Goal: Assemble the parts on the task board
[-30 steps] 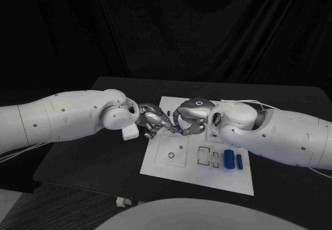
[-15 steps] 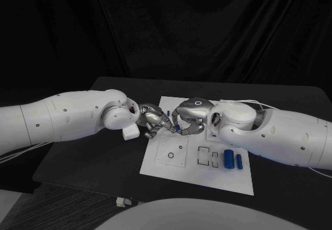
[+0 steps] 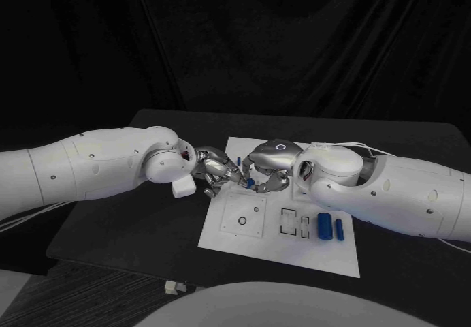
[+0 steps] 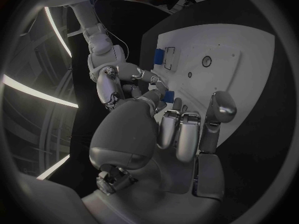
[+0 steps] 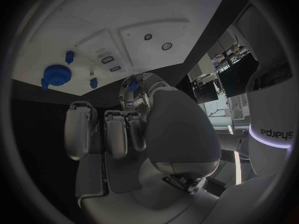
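A small blue part (image 3: 251,182) is being pinched between both hands, left (image 3: 218,174) and right (image 3: 270,178), above the task board (image 3: 246,235); "sharpa" is being shown on an arm (image 5: 269,132).

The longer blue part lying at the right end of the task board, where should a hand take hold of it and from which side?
The longer blue part lies flat on the task board beside a shorter blue part, apart from both busy hands. Probably best to come from above and pinch across its narrow width near the middle, keeping fingers clear of its neighbour; its inner side by the black-outlined slots looks freer.
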`<state>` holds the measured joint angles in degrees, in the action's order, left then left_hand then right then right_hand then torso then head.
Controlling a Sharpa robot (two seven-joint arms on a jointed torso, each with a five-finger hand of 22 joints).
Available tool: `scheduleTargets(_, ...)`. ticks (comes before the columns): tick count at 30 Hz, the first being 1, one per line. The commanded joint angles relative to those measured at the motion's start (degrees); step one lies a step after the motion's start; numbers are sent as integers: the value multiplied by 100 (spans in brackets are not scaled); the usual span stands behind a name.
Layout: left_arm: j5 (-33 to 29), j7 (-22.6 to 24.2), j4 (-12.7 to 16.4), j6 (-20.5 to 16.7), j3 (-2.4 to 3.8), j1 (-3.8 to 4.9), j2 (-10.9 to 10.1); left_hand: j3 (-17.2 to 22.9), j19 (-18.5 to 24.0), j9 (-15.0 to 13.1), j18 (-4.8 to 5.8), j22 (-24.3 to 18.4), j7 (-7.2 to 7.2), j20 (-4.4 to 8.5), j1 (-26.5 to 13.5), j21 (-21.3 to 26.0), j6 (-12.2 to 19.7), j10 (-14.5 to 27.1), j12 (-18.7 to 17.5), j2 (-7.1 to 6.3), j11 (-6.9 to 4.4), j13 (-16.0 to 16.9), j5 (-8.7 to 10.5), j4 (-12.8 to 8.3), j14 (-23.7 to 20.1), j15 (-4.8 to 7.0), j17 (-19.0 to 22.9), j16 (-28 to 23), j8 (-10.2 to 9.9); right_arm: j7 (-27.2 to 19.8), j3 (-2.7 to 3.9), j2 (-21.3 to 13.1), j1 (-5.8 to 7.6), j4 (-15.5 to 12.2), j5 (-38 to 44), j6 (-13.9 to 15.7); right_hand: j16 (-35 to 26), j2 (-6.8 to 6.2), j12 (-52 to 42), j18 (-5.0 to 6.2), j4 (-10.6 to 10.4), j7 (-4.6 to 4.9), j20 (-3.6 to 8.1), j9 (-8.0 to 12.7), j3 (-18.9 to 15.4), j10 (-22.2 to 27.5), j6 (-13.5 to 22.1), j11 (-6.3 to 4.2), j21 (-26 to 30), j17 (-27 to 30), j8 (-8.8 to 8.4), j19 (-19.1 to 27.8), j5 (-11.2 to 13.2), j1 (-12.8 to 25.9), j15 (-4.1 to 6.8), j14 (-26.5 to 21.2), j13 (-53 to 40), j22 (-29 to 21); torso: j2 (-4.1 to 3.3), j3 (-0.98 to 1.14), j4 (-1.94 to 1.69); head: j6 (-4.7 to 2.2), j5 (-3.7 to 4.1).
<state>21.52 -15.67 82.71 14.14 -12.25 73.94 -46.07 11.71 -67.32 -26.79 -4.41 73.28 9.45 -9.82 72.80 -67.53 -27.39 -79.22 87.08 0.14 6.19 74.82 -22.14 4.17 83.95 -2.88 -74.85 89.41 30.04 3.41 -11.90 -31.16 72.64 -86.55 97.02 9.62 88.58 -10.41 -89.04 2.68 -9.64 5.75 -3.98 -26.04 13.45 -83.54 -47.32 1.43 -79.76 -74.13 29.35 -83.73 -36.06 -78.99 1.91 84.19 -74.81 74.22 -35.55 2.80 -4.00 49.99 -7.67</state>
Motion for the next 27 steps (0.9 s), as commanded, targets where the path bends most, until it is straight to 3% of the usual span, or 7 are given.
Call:
scheduleTargets(1, -53, 38, -31, 218, 6, -11, 14, -95, 107, 50, -235, -51, 163, 27, -12, 102, 120, -20, -103, -88, 11, 866, 69, -13, 485, -43, -1402, 21, -12, 75, 4, 2, 3, -28, 3, 52, 142, 44, -96, 18, 4, -48, 4, -157, 269, -646, -148, -24, 126, -1587, 157, -33, 36, 57, 44, 581, -1519, 1200, 3, -1, -7, 1, 8)
scheduleTargets(3, -53, 62, -61, 288, 6, -12, 20, -121, 198, 97, -253, -71, 148, 35, 82, 191, 625, 233, -193, -139, -4, 730, 90, -82, 440, -31, -1363, 9, -86, 75, 4, 3, 3, -32, 3, 55, 142, 44, -96, 18, 4, -48, 4, -157, 269, -646, -148, -24, 126, -1587, 157, -33, 36, 57, 44, 581, -1519, 1200, 4, 0, -7, 1, 11)
scheduleTargets(7, -53, 115, -127, 445, 6, -15, 35, -144, 308, 125, -276, -94, 103, 47, 198, 301, 881, 459, -272, -190, -30, 611, 113, -179, 395, -19, -1327, 0, -16, 73, 4, 3, 3, -34, 3, 60, 142, 44, -96, 22, 9, -47, 4, -158, 273, -646, -150, -25, 140, -1587, 156, -26, 38, 54, 44, 581, -1519, 1195, 6, 0, -1, 1, 14)
scheduleTargets(18, -53, 180, -237, 732, 6, -32, 71, -155, 430, 246, -303, -92, -47, 96, 389, 442, 1169, 913, -442, -223, -120, 369, 154, -345, 346, 42, -1291, -7, 67, 91, 4, -3, 3, -39, 3, 45, 142, 45, -96, 25, 16, -46, 4, -160, 278, -646, -149, -24, 156, -1587, 151, -18, 47, 49, 45, 581, -1519, 1190, 3, -2, 1, 1, 1)
scheduleTargets(21, -53, 184, -253, 768, 6, -36, 77, -146, 423, 321, -304, -50, -222, 151, 479, 457, 1095, 942, -449, -221, -207, 357, 179, -423, 363, 110, -1307, 1, 166, 94, 4, -2, 3, -38, 3, 38, 142, 45, -96, 25, 16, -46, 4, -160, 278, -646, -149, -24, 156, -1587, 151, -18, 47, 49, 45, 581, -1519, 1190, 3, -3, 1, 1, 5)
scheduleTargets(27, -53, 218, -278, 761, 6, -41, 88, -152, 383, 385, -295, 0, -271, 186, 485, 440, 915, 877, -418, -196, -246, 386, 179, -429, 394, 147, -1334, 10, 246, 95, 4, -2, 3, -37, 3, 21, 142, 46, -96, 29, 25, -42, 4, -162, 287, -646, -143, -22, 173, -1587, 140, -10, 63, 44, 44, 581, -1519, 1184, 2, -1, -9, 1, 7)
